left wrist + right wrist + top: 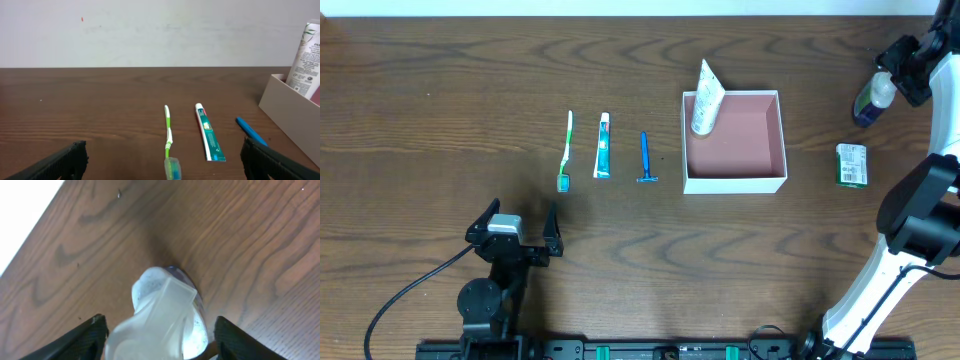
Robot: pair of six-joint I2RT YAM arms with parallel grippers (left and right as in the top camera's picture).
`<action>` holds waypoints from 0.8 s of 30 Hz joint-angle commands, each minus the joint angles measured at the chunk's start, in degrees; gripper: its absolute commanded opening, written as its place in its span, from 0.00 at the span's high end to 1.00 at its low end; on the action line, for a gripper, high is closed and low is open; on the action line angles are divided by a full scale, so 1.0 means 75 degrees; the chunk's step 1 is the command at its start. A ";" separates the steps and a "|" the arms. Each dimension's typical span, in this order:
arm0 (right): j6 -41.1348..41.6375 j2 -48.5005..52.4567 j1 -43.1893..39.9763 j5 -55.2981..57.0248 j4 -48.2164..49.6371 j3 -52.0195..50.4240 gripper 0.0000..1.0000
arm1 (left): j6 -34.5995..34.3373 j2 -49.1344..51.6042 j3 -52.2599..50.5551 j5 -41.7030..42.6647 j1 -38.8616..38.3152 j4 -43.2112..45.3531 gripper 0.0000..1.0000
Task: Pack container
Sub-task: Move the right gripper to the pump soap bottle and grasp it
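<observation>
The container (735, 184), a square white-walled box with a pink inside, sits right of centre; a white tube (706, 100) leans in its far left corner. Left of it lie a blue razor (645, 158), a toothpaste tube (604, 146) and a green toothbrush (566, 150). My left gripper (517, 222) is open and empty near the front, with the toothbrush (168, 135) just ahead of it. My right gripper (892, 78) is open at the far right, its fingers either side of a dark bottle with a pale cap (165, 310) standing on the table.
A green packet (851, 165) lies on the table right of the container, below the bottle (873, 100). In the left wrist view the toothpaste (209, 132), razor (250, 131), container wall (290, 107) and leaning tube (307, 60) show to the right.
</observation>
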 commanded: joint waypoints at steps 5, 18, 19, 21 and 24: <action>0.0067 0.0070 0.0020 0.0099 0.0108 -0.0015 0.45 | 0.0017 -0.0047 -0.0134 0.0108 0.0026 -0.0245 0.02; -0.0009 0.0000 0.0026 0.0035 -0.0143 0.0256 0.63 | 0.0015 -0.0047 -0.0134 0.0108 0.0026 -0.0245 0.02; -0.0020 -0.0006 0.0026 0.0035 -0.0169 0.0297 0.64 | 0.0017 -0.0047 -0.0134 0.0108 0.0026 -0.0245 0.02; -0.0020 -0.0020 0.0026 0.0009 -0.0283 0.0428 0.64 | 0.0017 -0.0047 -0.0134 0.0108 0.0026 -0.0245 0.02; -0.0023 -0.0020 0.0026 0.0012 -0.0452 0.0595 0.70 | 0.0017 -0.0047 -0.0134 0.0108 0.0026 -0.0245 0.02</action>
